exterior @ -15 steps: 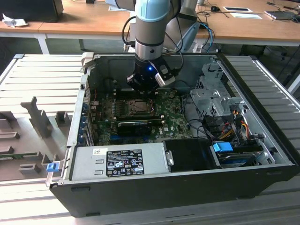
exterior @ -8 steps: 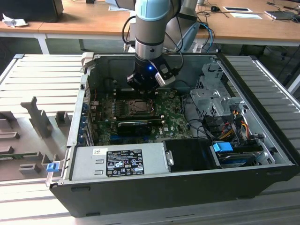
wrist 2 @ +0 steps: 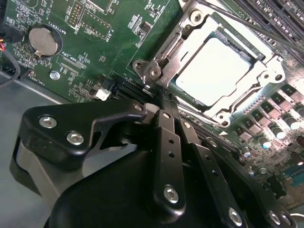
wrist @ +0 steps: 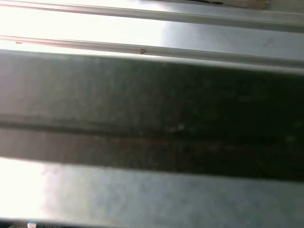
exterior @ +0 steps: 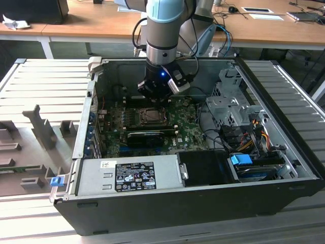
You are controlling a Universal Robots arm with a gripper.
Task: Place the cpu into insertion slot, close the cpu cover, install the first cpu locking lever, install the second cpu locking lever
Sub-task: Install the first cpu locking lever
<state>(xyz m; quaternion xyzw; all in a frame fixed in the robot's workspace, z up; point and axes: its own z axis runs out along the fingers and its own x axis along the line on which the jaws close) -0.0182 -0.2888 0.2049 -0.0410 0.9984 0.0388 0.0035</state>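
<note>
The computer case (exterior: 284, 168) lies on its side with the panel off, so the green motherboard (exterior: 190, 134) faces up and the arm can come straight down on it. The hand (exterior: 158, 94) hangs low at about twelve o'clock of the insertion slot (exterior: 150, 116), close over the board.

In the second wrist view the hand (wrist 2: 164, 102) has its two black fingers (wrist 2: 166, 142) pressed together, with nothing between them that I can make out. Their tips sit just beside the socket's corner hinge.

The cpu (wrist 2: 213, 71) already lies in the insertion slot, silver face up. The cpu cover (wrist 2: 183, 42) is folded down around it, the chip showing through its window. A thin locking lever (wrist 2: 247, 26) runs along the far edge; whether it is latched I cannot tell.
</note>
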